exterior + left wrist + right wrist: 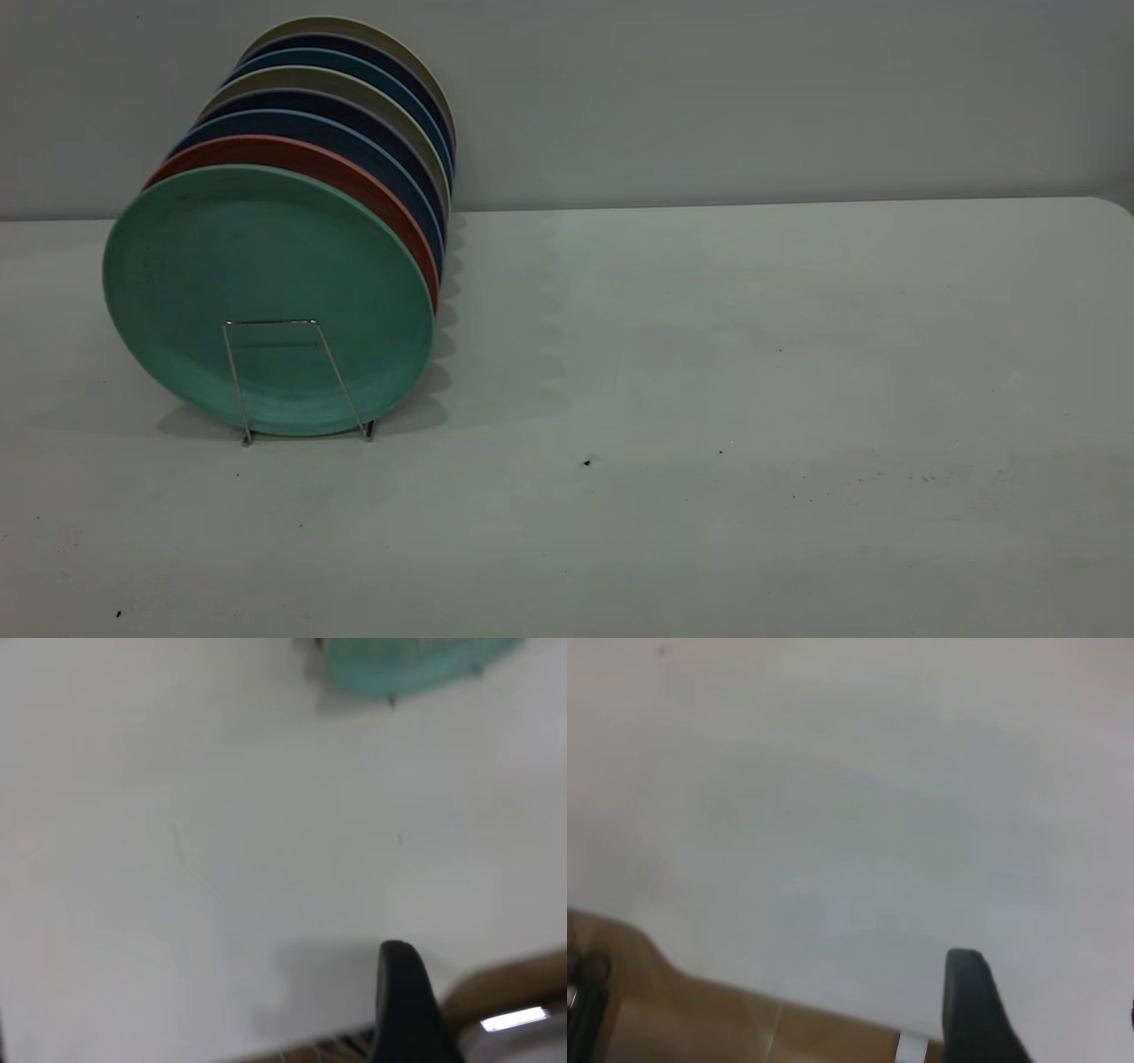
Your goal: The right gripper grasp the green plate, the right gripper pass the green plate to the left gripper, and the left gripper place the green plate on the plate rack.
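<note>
The green plate stands on edge at the front of the plate rack, behind the rack's front wire loop, at the table's left. Its lower rim also shows in the left wrist view, far from my left gripper. Only one black finger of that gripper shows, with nothing beside it, over the table's near edge. My right gripper is open and empty over the bare tabletop near the table's edge; one finger shows plainly. Neither gripper appears in the exterior view.
Behind the green plate in the rack stand a salmon plate, dark blue plates and beige ones, packed in a row. The white table stretches to the right. Brown floor shows past the table's edge.
</note>
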`<move>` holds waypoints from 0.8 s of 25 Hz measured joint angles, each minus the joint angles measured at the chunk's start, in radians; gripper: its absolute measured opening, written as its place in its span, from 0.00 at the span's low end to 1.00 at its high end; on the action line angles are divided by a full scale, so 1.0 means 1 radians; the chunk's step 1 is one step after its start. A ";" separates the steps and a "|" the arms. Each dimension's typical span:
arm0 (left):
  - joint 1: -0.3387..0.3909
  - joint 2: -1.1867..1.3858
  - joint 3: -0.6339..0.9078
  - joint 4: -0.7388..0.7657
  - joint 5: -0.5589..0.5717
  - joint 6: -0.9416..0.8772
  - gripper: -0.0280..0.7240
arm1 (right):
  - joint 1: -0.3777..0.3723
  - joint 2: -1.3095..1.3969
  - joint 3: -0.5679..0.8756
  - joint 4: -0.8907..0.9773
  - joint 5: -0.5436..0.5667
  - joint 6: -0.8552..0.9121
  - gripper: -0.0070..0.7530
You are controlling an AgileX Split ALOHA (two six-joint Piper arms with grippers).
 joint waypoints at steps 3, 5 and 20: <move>0.000 -0.105 0.155 0.000 0.000 -0.043 0.69 | 0.002 -0.078 0.000 -0.008 0.000 0.009 0.59; 0.000 -0.168 0.232 0.000 0.000 -0.088 0.73 | 0.002 -0.122 0.000 -0.008 0.000 0.009 0.59; 0.000 -0.477 0.415 -0.004 -0.038 -0.164 0.81 | 0.015 -0.164 0.000 -0.006 0.003 0.014 0.59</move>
